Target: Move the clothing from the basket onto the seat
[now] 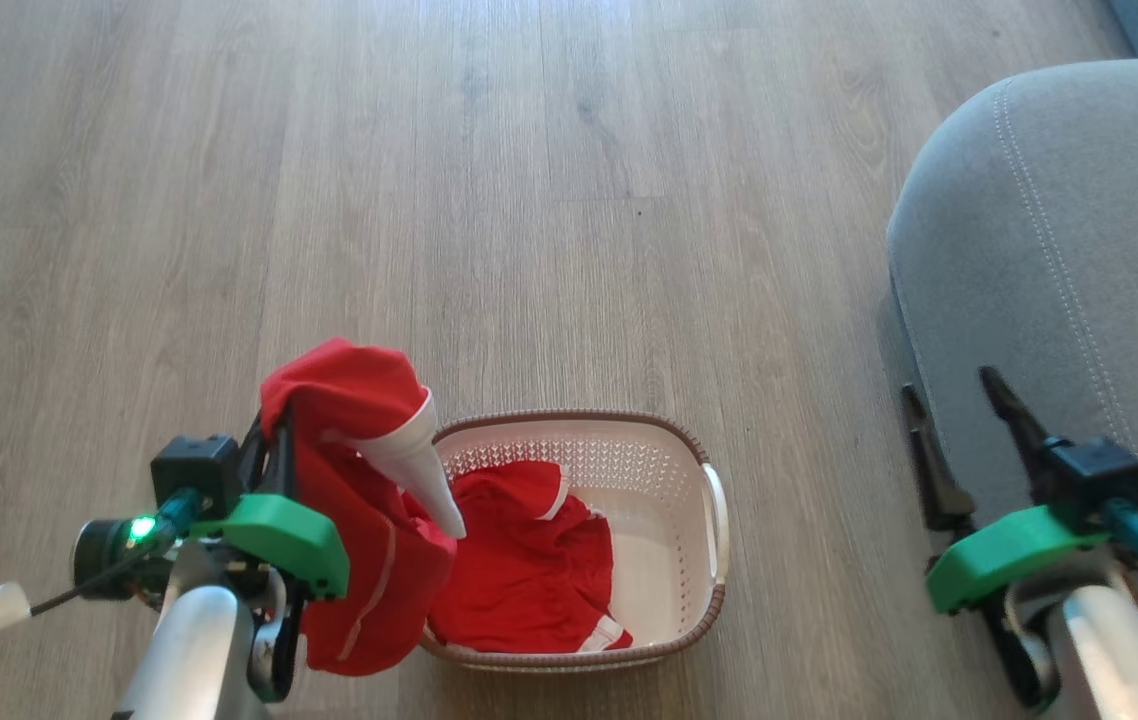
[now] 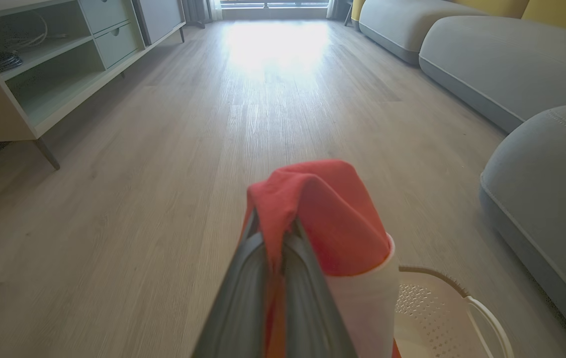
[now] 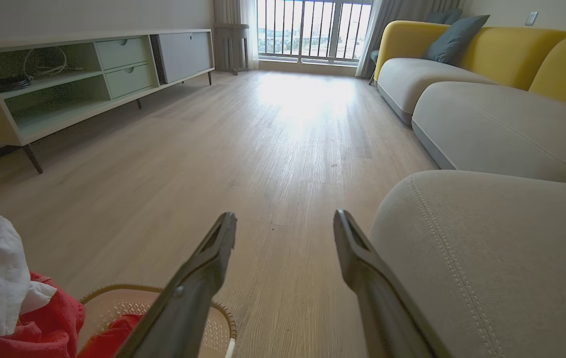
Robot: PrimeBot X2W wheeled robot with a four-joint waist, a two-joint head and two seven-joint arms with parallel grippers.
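My left gripper is shut on a red garment with a white cuff, which hangs lifted over the left rim of the cream basket. In the left wrist view the red garment drapes over the shut fingers, with the basket below right. A second red garment lies inside the basket. The grey seat stands at the right. My right gripper is open and empty at the seat's front edge; in its wrist view the right gripper points along the floor beside the seat.
Pale wooden floor spreads ahead. A low cabinet stands along the left wall, and grey and yellow sofa sections line the right. A window is at the far end.
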